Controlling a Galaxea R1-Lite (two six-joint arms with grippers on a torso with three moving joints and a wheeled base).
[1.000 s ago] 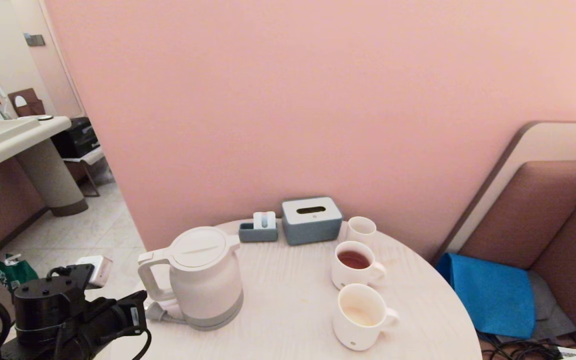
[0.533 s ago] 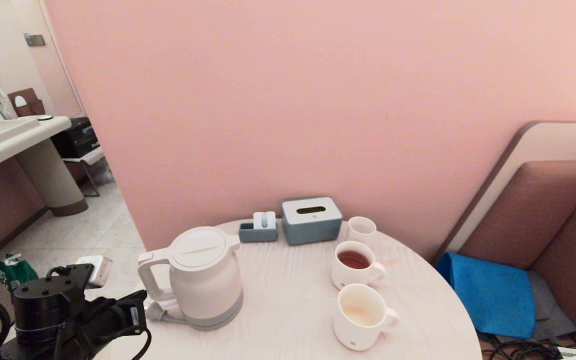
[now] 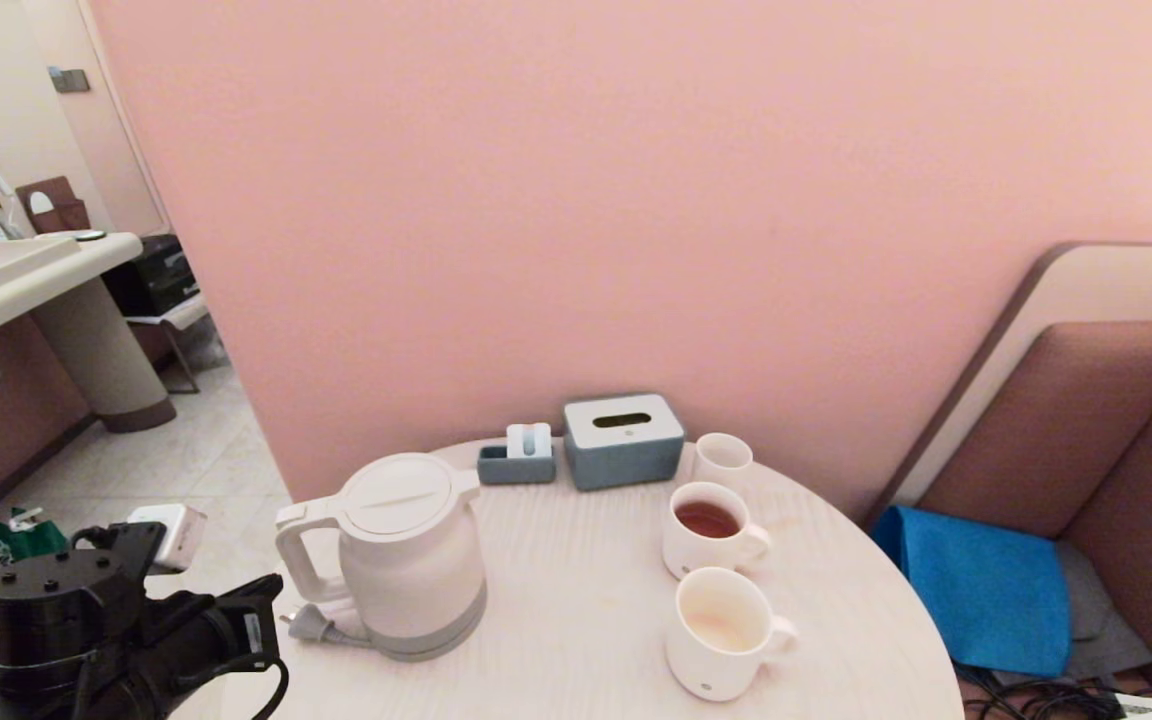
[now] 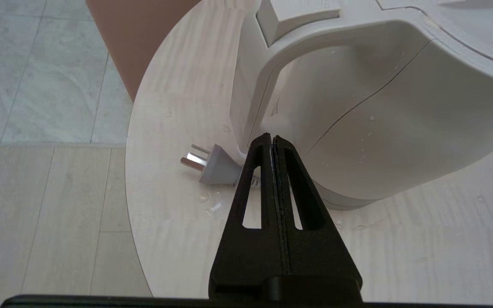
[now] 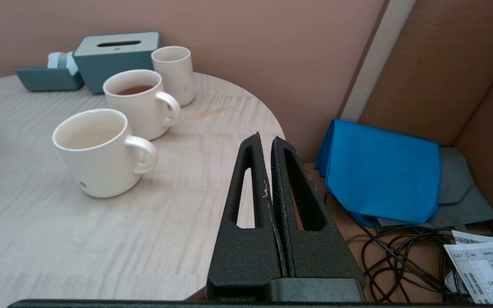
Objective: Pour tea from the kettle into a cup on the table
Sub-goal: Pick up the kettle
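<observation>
The table (image 3: 576, 600) bears the kettle (image 3: 406, 560) and three mugs (image 3: 721, 630).

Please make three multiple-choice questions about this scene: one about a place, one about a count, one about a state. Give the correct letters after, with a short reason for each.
1. Where is the grey plug of the large white plastic kettle?
A. On the pale wood round table, beside the kettle's base
B. On the floor
C. Inside the grey tissue box

2. How many white cups stand on the table?
A. Two
B. Three
C. Four

3. What is the state of the left gripper?
A. Open around the handle
B. Shut on the plug
C. Shut, holding nothing

Answers:
1 A: the plug lies on the tabletop by the kettle.
2 B: the ribbed mug, the mug with dark tea and the small plain cup.
3 C: its fingers meet, short of the handle.
</observation>
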